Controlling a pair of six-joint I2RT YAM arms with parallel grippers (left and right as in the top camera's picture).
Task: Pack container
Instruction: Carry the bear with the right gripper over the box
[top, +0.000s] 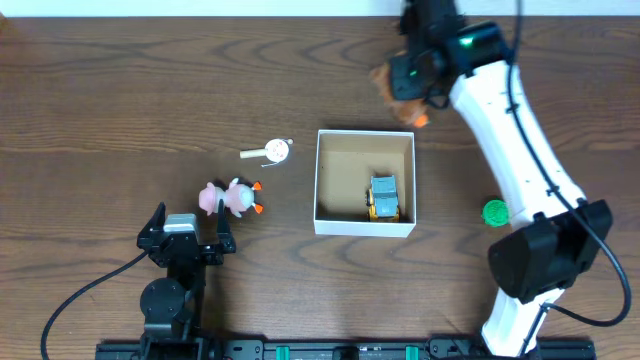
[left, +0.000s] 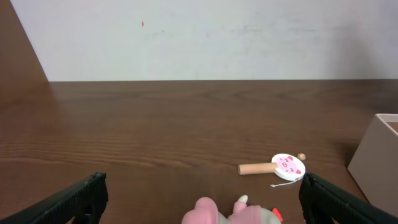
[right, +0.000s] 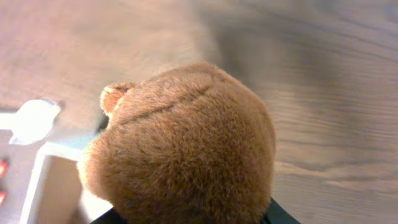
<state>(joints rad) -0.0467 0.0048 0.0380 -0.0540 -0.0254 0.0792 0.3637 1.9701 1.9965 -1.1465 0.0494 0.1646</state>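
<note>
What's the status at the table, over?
Left gripper open, on the near side of pink toy. Right gripper shut on brown plush, just beyond container. Yellow toy inside. Nothing blocking.

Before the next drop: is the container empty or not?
Not empty. The overhead view shows one small blue-and-yellow toy in the container's lower right corner; its remaining brown floor is bare.

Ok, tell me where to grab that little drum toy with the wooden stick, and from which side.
Take the drum toy by its wooden handle, near the middle, coming straight down and closing across it. The toy lies flat on the table, so the stick offers two opposed sides; the disc head lies low and wide, probably poor purchase.
</note>
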